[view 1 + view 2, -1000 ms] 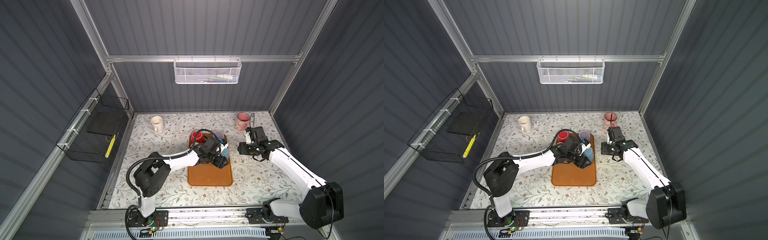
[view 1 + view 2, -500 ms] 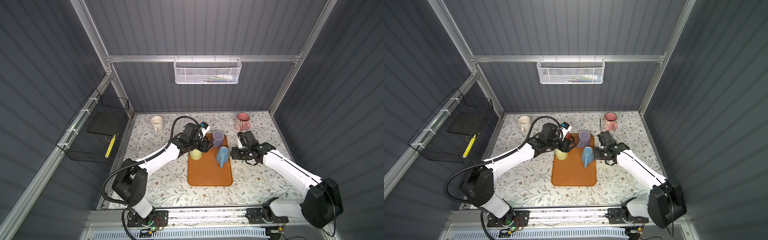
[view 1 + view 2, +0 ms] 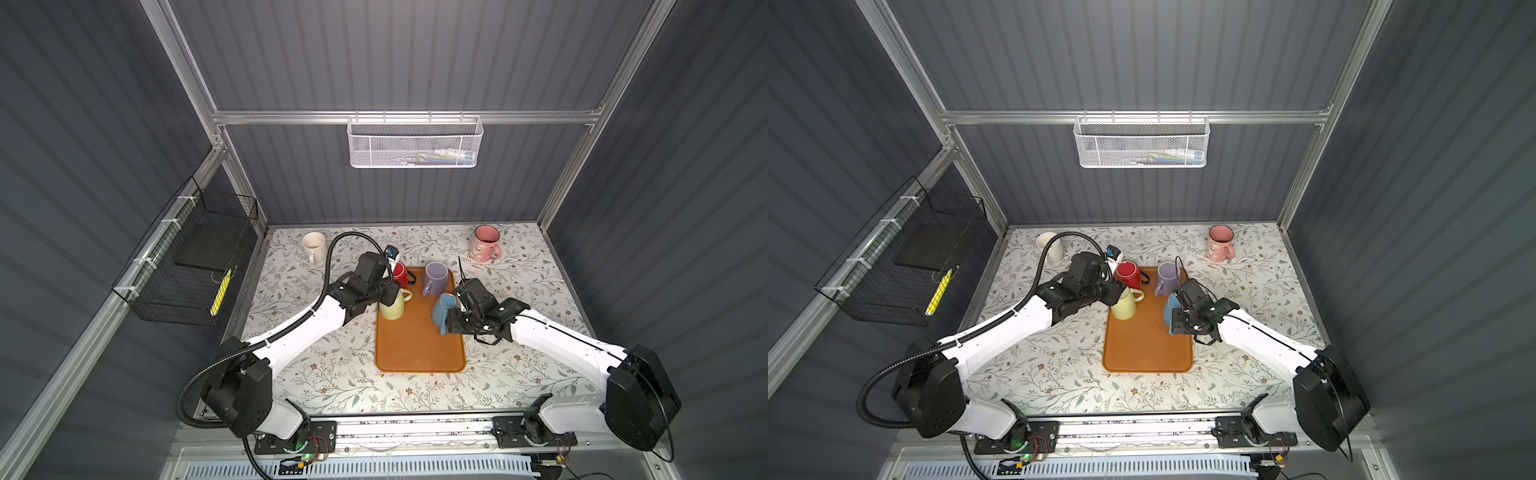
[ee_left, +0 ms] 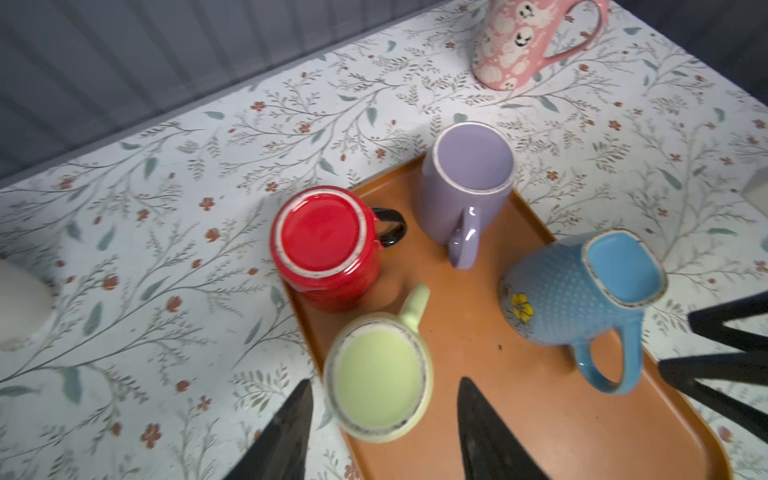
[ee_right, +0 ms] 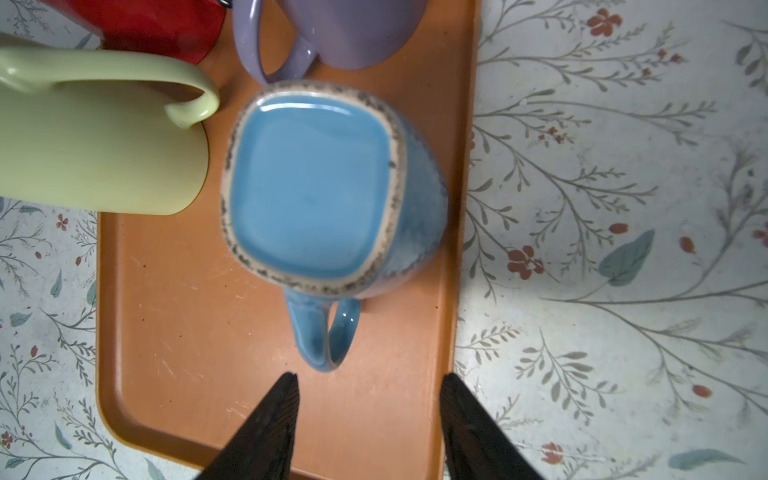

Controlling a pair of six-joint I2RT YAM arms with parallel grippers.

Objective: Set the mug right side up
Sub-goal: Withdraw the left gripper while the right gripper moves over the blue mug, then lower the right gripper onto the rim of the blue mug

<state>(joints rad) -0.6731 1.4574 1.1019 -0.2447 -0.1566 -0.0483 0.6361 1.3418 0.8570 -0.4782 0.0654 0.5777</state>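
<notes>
On orange plastic tray [image 5: 166, 332], left edge: pale green ceramic mug [image 3: 391, 306] base-up, left gripper [image 4: 385, 379] jaws apart well above it, not yet pinching. Right gripper [image 5: 369, 375] spread, empty, facing handle of base-up blue dotted ceramic mug [image 5: 311, 187]. Looks like grasp step; next probably: close squarely, lift, flip.
</notes>
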